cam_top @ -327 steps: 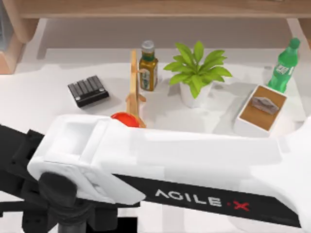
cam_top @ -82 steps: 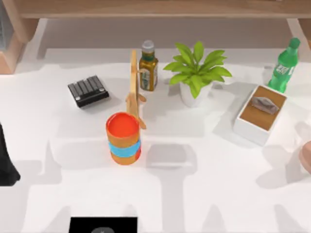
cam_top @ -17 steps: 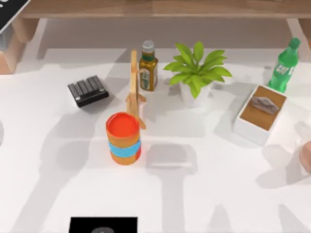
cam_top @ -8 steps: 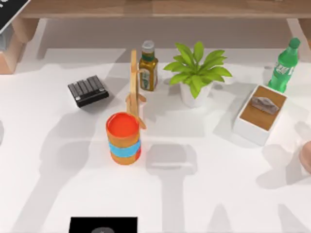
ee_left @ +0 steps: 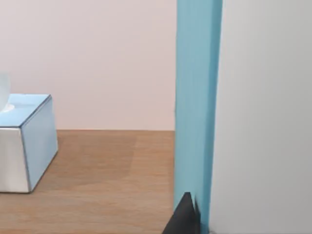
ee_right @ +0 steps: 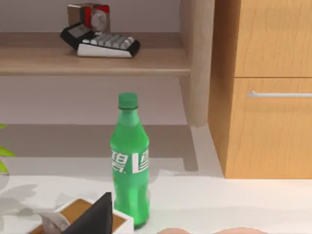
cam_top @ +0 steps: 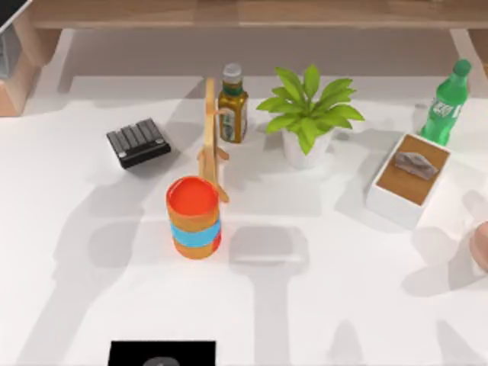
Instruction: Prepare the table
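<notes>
Bench [cam_top: 320, 305] is the big white top under everything, spanning the whole top view. Count on it: one orange cup [cam_top: 194, 217] with a blue band and red inside, nothing seen in it; one wooden rack [cam_top: 211, 137] touching the cup's far rim; one amber bottle [cam_top: 232, 104] with a grey cap just right of the rack; one potted plant [cam_top: 308, 114] in a white pot, right of that bottle; one black ribbed block [cam_top: 138, 142] left of the rack; one white box [cam_top: 409, 179] with a brown top face and a grey crumpled item sticking out, well right of the plant; one green soda bottle [cam_top: 446, 104] just behind the box, upright, capped. Pinkish round object [cam_top: 480, 245] cut off at the edge, near side of the box; can't tell what it is. Black panel [cam_top: 162, 354] at the near edge, below the cup. Wooden shelf [cam_top: 252, 14] runs behind the bench; right wrist view has a calculator [ee_right: 105, 43] and one small red clock-like item [ee_right: 96, 15] on it, and a drawer cabinet [ee_right: 270, 87] beside the soda bottle. Left wrist view: one blue-sided tissue box [ee_left: 24, 141] on a wood surface, next to a blue upright panel [ee_left: 195, 112]. Left pincer and right pincer: width can't be judged, only a dark tip in each wrist view.
</notes>
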### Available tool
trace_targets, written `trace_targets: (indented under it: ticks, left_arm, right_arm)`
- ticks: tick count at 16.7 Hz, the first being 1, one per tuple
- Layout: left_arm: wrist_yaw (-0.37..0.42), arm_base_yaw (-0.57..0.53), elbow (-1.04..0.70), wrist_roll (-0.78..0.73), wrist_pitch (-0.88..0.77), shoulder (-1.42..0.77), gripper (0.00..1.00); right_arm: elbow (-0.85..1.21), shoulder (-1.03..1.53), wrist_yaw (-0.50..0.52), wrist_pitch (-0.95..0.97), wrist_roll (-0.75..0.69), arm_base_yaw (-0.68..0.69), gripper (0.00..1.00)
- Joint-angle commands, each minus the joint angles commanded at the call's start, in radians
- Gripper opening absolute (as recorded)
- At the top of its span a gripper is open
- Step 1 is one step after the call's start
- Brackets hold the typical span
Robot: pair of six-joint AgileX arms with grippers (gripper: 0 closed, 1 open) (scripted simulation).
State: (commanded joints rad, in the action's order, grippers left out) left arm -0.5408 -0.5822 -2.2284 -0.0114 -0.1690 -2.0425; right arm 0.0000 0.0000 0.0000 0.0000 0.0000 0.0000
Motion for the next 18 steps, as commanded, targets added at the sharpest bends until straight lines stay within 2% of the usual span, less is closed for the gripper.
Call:
trace_targets:
  ticks: [3, 10, 14, 18]
  left_arm:
    - [-0.019, -0.02, 0.065, -0.002, 0.009, 0.061, 0.0]
    - [-0.01, 0.007, 0.061, -0.021, 0.025, 0.079, 0.0]
    - [0.033, 0.165, 0.099, -0.139, 0.104, 0.163, 0.0]
    - [0.104, 0.431, 0.222, -0.346, 0.202, 0.24, 0.0]
  right_arm:
    - [0.0, 0.0, 0.0, 0.0, 0.0, 0.0, 1.0]
    - [0.0, 0.0, 0.0, 0.0, 0.0, 0.0, 1.0]
    - [0.0, 0.0, 0.0, 0.0, 0.0, 0.0, 1.0]
    - [0.0, 0.0, 0.0, 0.0, 0.0, 0.0, 1.0]
